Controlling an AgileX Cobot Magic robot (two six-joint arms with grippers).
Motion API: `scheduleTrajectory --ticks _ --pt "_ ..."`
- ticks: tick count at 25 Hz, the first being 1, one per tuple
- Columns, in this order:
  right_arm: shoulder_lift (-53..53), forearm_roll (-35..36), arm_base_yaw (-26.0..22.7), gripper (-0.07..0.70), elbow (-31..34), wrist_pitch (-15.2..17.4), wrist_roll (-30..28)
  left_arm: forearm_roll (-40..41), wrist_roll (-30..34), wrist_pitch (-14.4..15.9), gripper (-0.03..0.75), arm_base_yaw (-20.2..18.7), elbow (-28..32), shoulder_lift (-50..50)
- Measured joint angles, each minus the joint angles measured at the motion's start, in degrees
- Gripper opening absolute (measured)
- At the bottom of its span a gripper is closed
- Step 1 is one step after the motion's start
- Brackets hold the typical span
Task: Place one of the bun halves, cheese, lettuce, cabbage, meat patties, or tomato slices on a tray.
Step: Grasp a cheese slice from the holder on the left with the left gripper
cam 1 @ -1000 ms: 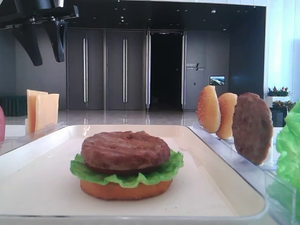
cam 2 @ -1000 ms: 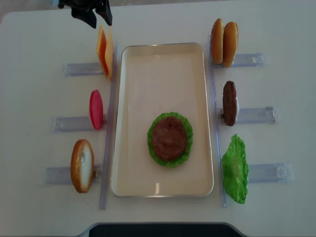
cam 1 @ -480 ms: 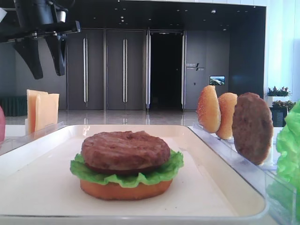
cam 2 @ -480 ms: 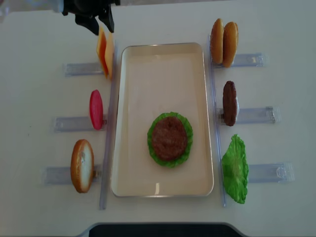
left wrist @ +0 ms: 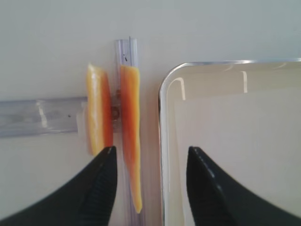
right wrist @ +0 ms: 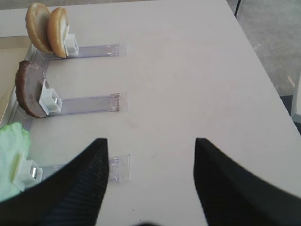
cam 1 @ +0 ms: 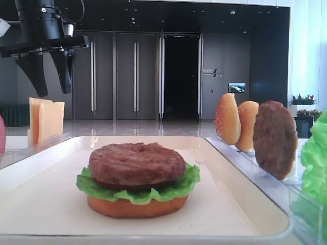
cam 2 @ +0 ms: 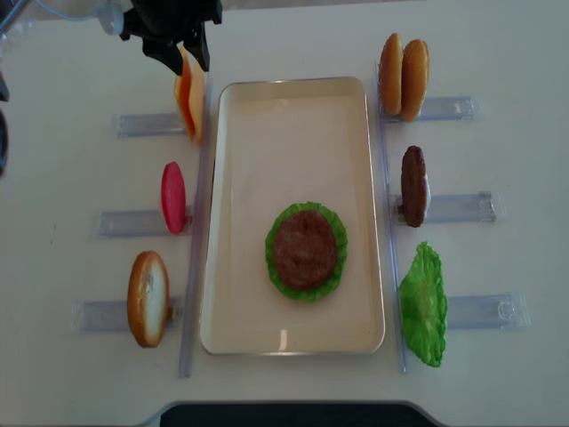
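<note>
Two pale orange cheese (cam 2: 189, 107) slices stand on edge in a clear holder left of the cream tray (cam 2: 293, 133). My left gripper (cam 2: 188, 66) hangs open just above them. In the left wrist view the slice nearer the tray (left wrist: 130, 136) lies between the open fingers (left wrist: 101, 188), the other cheese slice (left wrist: 96, 113) sits left of it, and the tray rim (left wrist: 162, 141) is to the right. On the tray a meat patty (cam 2: 305, 247) rests on lettuce (cam 2: 277, 277) over a flat bun half (cam 1: 138, 206). My right gripper (right wrist: 150, 141) is open over bare table.
Left of the tray stand a red tomato slice (cam 2: 172, 197) and a bun half (cam 2: 148, 298) in clear holders (cam 2: 142, 124). On the right are two bun halves (cam 2: 403, 76), a patty (cam 2: 413, 185) and a lettuce leaf (cam 2: 422, 302).
My left gripper has come down and moved in over the cheese slices, still open. Nothing else has moved.
</note>
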Motion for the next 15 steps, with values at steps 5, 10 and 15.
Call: scheduleTrajectory --ticks 5,10,15 --pt "0.0 0.0 0.0 0.414 0.0 0.0 0.0 0.7 0.0 -0.3 0.371 0.0 0.0 0.8" --pt "0.0 0.0 0.0 0.414 0.0 0.2 0.1 0.8 0.0 -0.8 0.371 0.0 0.0 1.9" --pt "0.0 0.0 0.0 0.414 0.0 0.2 0.1 0.8 0.0 -1.1 0.365 0.0 0.0 2.7"
